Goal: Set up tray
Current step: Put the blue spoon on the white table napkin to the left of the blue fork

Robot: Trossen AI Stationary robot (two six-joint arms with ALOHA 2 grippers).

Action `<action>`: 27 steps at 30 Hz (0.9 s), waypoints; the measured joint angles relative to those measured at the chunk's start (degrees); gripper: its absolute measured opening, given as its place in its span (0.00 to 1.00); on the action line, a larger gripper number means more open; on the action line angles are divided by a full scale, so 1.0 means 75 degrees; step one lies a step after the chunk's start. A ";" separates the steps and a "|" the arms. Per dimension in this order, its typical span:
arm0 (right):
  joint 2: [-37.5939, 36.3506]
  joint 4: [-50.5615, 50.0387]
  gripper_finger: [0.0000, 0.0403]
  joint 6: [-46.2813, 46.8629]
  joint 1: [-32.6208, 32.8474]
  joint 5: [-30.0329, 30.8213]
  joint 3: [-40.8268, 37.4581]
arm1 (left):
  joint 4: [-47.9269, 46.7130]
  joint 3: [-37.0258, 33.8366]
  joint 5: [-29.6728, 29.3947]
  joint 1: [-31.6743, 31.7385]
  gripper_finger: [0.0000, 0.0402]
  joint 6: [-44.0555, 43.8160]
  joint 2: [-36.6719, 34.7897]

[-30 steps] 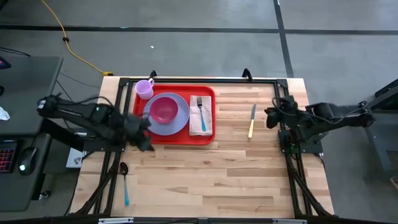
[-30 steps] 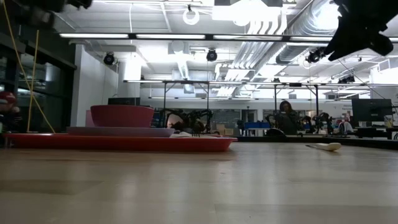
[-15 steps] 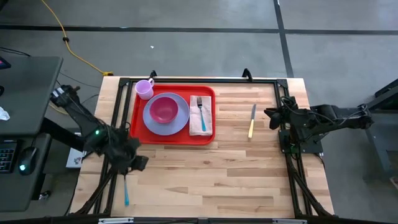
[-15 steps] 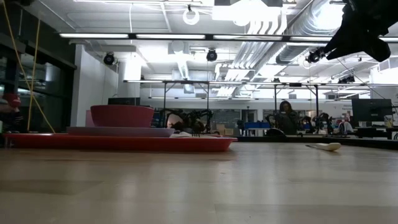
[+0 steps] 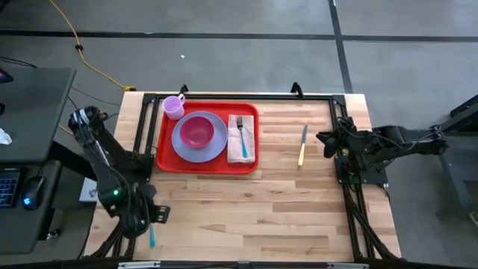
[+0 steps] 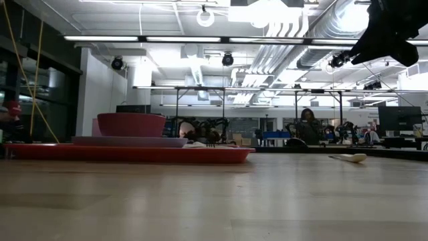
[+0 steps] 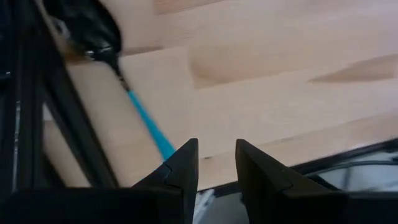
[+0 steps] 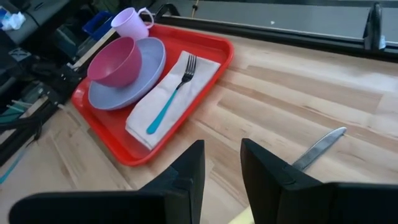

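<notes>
My left tool [image 7: 216, 163] swung from tray [image 5: 166, 160] to spoon [image 5: 150, 224] at surface's near-left edge, fingers part-open, empty. Right tool [image 8: 222, 163] idle, part-open, empty. Pickup next.

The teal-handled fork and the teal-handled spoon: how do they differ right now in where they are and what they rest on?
The teal-handled fork lies on the white napkin inside the red plastic tray; the teal-handled spoon lies on the bare wooden table, outside the tray, near its left edge. The left gripper hovers over the spoon's handle; no gripper is near the fork. The fork has tines, the spoon a dark bowl. Both have slim teal handles.
</notes>
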 joint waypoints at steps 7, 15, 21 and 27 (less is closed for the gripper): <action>0.0000 0.0000 0.20 -0.0102 0.0000 -0.0172 0.0003 | -0.0395 -0.0003 0.1070 0.0018 0.34 -0.0050 0.0544; 0.0000 -0.0003 0.20 -0.0180 0.0000 -0.0236 0.0003 | -0.0266 -0.0003 0.1207 0.0028 0.34 -0.0111 0.1126; 0.0000 -0.0003 0.20 -0.0201 0.0000 -0.0235 0.0003 | -0.0130 -0.0003 0.2047 0.0248 0.34 -0.0105 0.1543; 0.0000 0.0000 0.20 -0.0201 0.0000 -0.0236 0.0006 | 0.0003 -0.0006 0.2133 0.0250 0.34 -0.0105 0.1820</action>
